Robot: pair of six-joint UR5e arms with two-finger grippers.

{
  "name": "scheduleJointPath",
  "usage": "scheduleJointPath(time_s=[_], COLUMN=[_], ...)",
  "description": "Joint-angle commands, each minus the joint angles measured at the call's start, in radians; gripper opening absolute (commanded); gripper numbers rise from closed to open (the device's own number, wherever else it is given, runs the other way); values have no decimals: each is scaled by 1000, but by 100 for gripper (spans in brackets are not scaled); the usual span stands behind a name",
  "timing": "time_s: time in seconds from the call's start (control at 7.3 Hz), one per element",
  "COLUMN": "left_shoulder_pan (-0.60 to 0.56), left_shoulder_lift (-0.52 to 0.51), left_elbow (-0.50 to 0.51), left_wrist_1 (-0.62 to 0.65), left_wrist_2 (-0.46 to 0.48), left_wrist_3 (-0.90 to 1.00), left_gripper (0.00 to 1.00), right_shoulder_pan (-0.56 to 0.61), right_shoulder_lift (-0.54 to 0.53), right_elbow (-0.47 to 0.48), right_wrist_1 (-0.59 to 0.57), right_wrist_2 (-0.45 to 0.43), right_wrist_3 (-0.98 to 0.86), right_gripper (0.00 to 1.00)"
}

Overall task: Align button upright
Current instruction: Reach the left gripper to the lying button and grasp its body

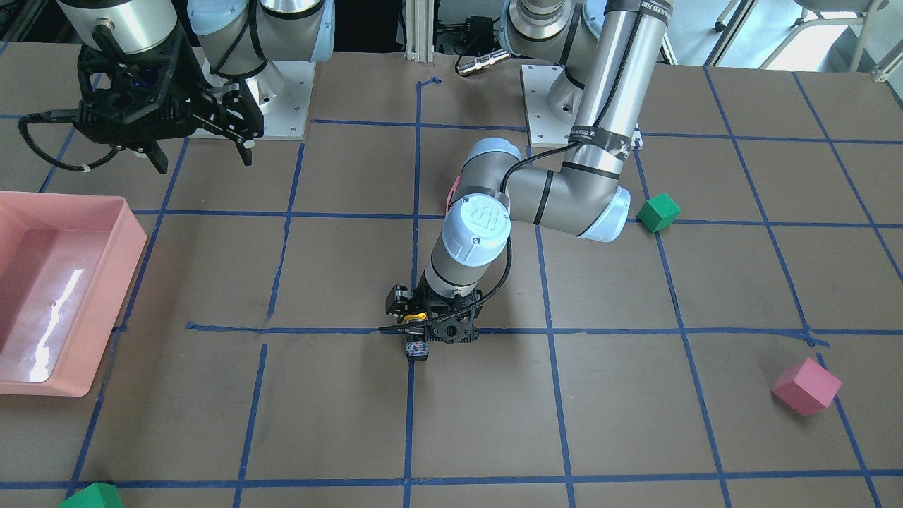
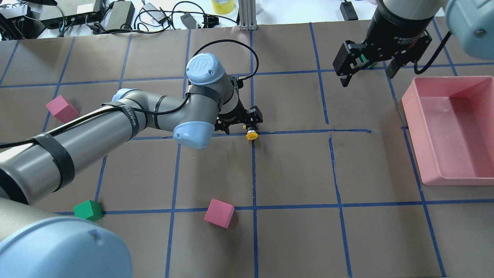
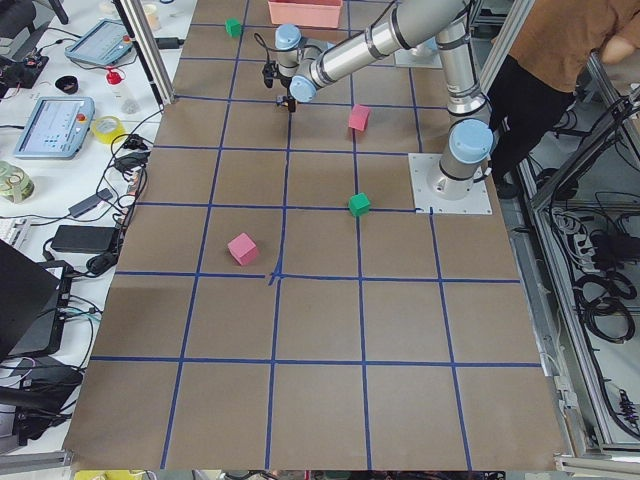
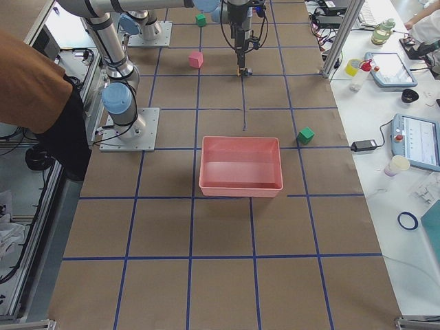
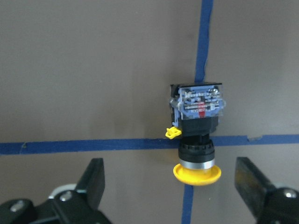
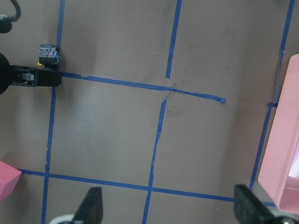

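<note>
left wrist view — button (image 5: pixel 198 135) on its side

our left hand (image 5: pixel 171 175) hangs wide, the button between its fingers (image 5: pixel 93 179) on the counter (image 5: pixel 70 70) over blue tape (image 5: pixel 70 147). we'd grip the black body (image 5: pixel 196 149) — not the cap (image 5: pixel 197 172) — then tip it upright.

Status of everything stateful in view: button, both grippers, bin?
button: lying on its side, not upright, not gripped
left gripper: open, jaws wide and clear of the button
right gripper: open, holding nothing
pink bin: empty
</note>
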Motion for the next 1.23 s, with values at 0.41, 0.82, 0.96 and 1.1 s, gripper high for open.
scheduleJointPath(time_s=[0.41,0.82,0.96,1.1], left_shoulder_pan=[-7,-7,-4,16], left_shoulder_lift=[-5,6,18,27], left_elbow=[4,7,9,30], left_wrist_1=[0,-9,-17,-105], left_wrist_2=[-40,-36,-39,-97], left_wrist_3=[-1,-68,-139,-178], left_gripper=[5,0,0,0], right_shoulder_pan=[1,0,0,0], right_shoulder_lift=[2,2,3,2], right_elbow=[0,2,0,0], right_wrist_1=[-3,-3,-3,-3], right_wrist_2=[-1,-2,-2,-2], right_wrist_3=[1,1,1,1], right_gripper=[100,100,100,100])
